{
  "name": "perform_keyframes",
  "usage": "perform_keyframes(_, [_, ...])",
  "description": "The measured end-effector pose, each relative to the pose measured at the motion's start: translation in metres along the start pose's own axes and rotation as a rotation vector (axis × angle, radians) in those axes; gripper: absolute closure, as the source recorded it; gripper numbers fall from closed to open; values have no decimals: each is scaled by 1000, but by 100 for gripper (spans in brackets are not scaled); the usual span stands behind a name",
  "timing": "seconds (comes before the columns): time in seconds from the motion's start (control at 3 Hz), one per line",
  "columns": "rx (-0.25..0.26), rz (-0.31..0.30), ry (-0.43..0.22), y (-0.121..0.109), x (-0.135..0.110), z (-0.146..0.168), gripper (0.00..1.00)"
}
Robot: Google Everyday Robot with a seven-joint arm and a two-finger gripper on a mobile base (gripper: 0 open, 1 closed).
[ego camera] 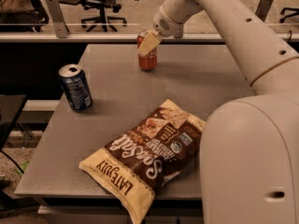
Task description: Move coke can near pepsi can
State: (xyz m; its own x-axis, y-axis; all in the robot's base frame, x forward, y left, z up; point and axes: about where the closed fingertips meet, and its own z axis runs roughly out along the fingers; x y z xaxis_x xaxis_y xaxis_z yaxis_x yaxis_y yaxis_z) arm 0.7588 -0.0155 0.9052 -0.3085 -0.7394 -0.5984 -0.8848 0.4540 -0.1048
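The coke can (147, 61), red-orange, stands upright at the far middle of the grey table (117, 94). My gripper (148, 42) reaches down from the upper right and sits over the can's top, covering its upper part. The can's base rests on the table. The pepsi can (75, 87), dark blue with a silver top, stands upright near the table's left edge, well apart from the coke can, to its left and nearer the camera.
A large brown and cream chip bag (147, 155) lies flat on the near half of the table. My white arm and body (252, 162) fill the right side. Office chairs (100, 3) and a rail stand behind the table.
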Motion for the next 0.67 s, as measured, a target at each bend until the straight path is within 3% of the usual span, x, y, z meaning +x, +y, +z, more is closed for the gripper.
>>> perform_keyframes(0.33, [-50,-55,-27,29,-7,-15,94])
perform_keyframes(0.67, [-107,-119,-68,72,-15,-30,100])
